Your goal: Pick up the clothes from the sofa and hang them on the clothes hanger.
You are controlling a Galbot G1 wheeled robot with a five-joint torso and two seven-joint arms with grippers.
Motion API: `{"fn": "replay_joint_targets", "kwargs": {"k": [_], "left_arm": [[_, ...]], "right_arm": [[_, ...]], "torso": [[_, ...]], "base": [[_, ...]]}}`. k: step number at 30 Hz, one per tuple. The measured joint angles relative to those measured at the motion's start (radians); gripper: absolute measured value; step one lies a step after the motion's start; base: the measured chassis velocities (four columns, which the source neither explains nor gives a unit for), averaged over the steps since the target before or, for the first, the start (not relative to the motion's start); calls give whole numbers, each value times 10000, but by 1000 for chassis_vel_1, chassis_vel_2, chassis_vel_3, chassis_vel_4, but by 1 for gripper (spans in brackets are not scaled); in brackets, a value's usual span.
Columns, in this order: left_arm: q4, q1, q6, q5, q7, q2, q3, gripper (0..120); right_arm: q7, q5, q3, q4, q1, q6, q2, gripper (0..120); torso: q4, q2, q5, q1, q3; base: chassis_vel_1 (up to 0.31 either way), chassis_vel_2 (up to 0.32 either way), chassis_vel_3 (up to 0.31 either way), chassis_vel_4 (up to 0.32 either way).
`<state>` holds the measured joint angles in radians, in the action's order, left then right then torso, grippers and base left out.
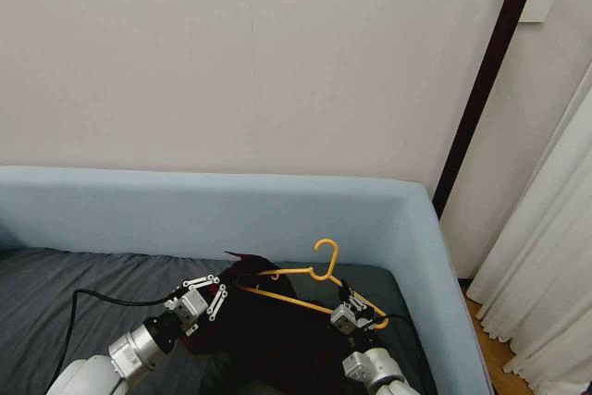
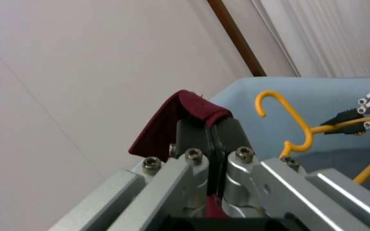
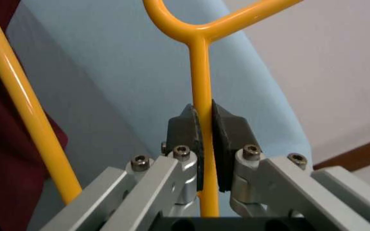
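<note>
Near the right end of the pale blue sofa, a dark red garment is bunched with a yellow hanger against it. The left gripper pinches a cloth fold and the right gripper clamps the hanger's bar. Dressing the hanger seems underway; next, draw the cloth over a shoulder

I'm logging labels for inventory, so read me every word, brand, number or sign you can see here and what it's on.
None: no word, number, brand or sign can be read. The hanger, the garment, the sofa, the wall, the left gripper and the right gripper show no print.
</note>
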<state>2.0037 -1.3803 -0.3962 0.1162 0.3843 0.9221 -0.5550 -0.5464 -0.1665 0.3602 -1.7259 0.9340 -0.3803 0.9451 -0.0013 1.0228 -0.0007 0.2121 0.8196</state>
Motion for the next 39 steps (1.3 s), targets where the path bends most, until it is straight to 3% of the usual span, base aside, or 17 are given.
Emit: {"fn": "replay_joint_targets", "kwargs": {"k": [4,9,23,28,35,39], "left_arm": [[147,-121,-85,-54,188,75,164,0],[139,-105,-128,-158,287,130,259,0],[-936,213,-569,-963,454,860,842,0],[-1074,212,-667,-992,459,889,805,0],[-899,341,-639,-895,438,920,723,0],[-809,500,-536,-774,436,766,601,0]], "right_arm": [[-153,253,54,114,-177,-763,27,4],[-251,591,238,190,-406,-726,2,4],[-319,1119,921,-420,-1078,1309,598,4],[-355,1313,988,-418,-1206,1414,688,4],[-615,1269,1002,-260,-1348,624,680,4],[195,125,781,313,-1018,1592,453,4]], "torso": [[0,0,-2,0,0],[1,0,-1,0,0],[1,0,-2,0,0],[1,0,-2,0,0],[2,0,-1,0,0],[-1,0,0,0,0]], "base": [[0,0,0,0],[0,0,0,0],[0,0,0,0],[0,0,0,0],[0,0,0,0],[0,0,0,0]]}}
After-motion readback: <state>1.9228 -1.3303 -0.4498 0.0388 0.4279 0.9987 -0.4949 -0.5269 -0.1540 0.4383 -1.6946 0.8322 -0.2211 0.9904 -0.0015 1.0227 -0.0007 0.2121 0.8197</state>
